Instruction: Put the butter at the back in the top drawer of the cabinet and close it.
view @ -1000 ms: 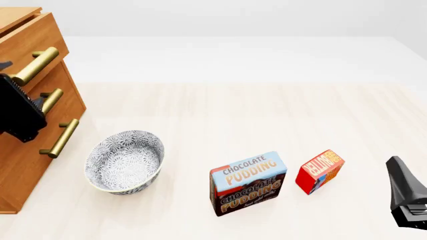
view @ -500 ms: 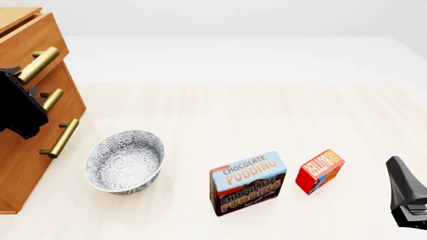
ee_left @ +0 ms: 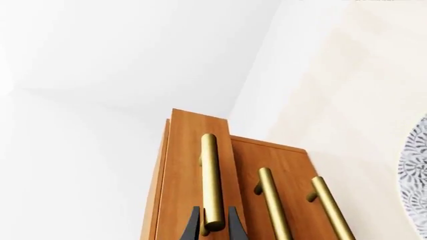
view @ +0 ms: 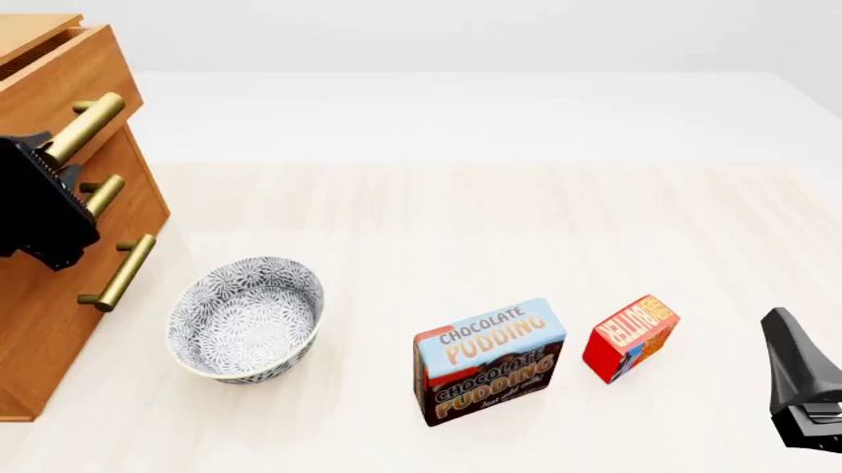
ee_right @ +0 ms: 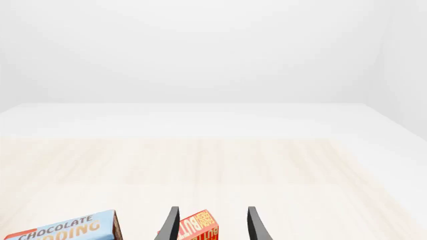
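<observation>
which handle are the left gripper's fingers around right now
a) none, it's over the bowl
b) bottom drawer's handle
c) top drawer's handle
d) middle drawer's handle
c) In the left wrist view the left gripper has one dark finger on each side of the brass handle of the top drawer; the front view shows it at the uppermost of the cabinet's three handles.
</observation>
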`<state>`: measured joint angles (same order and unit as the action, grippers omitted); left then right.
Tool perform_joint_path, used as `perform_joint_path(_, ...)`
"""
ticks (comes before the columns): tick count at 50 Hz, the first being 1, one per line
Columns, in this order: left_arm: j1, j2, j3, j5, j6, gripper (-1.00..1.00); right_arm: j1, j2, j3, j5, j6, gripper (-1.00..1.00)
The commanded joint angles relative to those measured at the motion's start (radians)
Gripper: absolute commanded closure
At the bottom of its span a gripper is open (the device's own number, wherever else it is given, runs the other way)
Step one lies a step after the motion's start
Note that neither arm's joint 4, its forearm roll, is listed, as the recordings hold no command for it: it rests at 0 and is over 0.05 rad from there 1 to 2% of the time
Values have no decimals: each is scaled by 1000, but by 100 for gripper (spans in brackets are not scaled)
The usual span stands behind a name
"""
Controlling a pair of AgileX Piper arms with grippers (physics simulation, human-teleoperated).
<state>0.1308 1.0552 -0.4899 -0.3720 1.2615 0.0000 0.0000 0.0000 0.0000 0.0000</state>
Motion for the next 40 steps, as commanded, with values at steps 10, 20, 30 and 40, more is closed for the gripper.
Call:
perform_joint_path(10, -23, -18, 24, 20, 6, 100, 0, 0, 0, 0, 0, -100)
perform_joint_path(20, -42, -36, 26, 36, 3, 100, 0, 0, 0, 0, 0, -100)
perform_joint_path(30, -66, -9, 34, 13, 8, 100, 0, 0, 0, 0, 0, -100)
perform_joint_path(40, -90, 19, 31, -6, 10, 100, 0, 0, 0, 0, 0, -100)
